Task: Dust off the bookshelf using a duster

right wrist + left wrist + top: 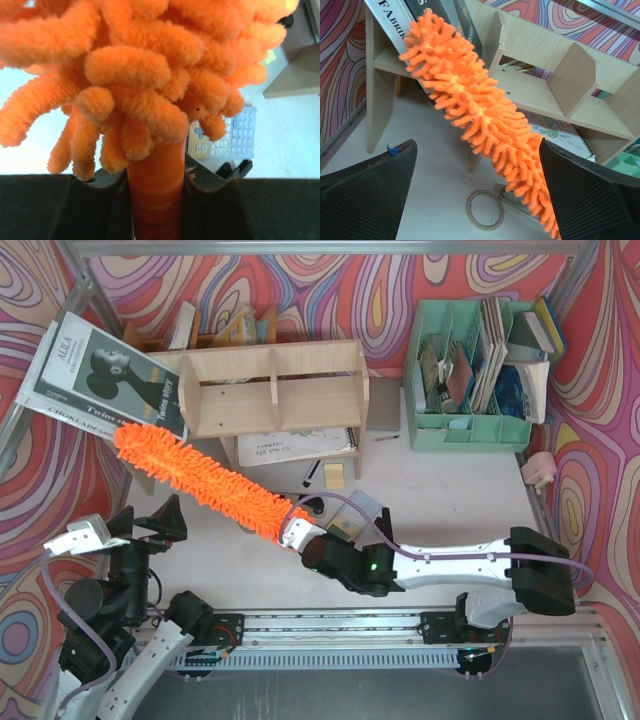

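Observation:
The light plywood bookshelf stands at the back centre; it also shows in the left wrist view. The orange fluffy duster runs from my right gripper up-left, its tip by the shelf's left end and a leaning magazine. My right gripper is shut on the duster's orange handle, the fluff filling the right wrist view. My left gripper is open and empty, raised at the near left.
A mint-green organiser with books stands at the back right. A magazine leans on the shelf's left end. A darker book rack is behind the shelf. A tape ring, a calculator, a notebook and small items lie on the table.

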Robot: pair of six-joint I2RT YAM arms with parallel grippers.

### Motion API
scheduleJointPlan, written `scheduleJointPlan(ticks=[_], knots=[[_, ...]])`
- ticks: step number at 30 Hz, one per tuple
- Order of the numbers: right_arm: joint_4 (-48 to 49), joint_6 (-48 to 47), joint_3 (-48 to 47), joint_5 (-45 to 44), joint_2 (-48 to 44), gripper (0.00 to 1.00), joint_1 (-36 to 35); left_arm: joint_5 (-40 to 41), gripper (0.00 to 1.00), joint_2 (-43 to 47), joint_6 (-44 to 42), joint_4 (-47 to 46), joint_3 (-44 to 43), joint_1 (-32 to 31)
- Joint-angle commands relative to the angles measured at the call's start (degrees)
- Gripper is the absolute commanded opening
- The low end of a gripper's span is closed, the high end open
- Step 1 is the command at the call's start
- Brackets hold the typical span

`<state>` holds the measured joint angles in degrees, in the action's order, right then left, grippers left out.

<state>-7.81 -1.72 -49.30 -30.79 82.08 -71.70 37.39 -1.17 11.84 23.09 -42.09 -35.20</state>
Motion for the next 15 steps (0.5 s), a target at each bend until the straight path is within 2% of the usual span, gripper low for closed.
scheduleJointPlan(ticks=[1,8,15], knots=[[8.58,-1.95,-6.68,-1.04,2.79,0.0,0.06,0.78,0.98,0.54,0.37,0.42,0.6,0.31],[14.44,-8.08,-15.83,0.56,8.56,0.0,-0.02,0.85,0.98,0.68,0.31,0.51,0.56,0.31],[13.7,-9.67,-20.64,-1.26,14.34,0.0,-0.1,0.8,0.98,0.86,0.45,0.71,0.3,0.31]])
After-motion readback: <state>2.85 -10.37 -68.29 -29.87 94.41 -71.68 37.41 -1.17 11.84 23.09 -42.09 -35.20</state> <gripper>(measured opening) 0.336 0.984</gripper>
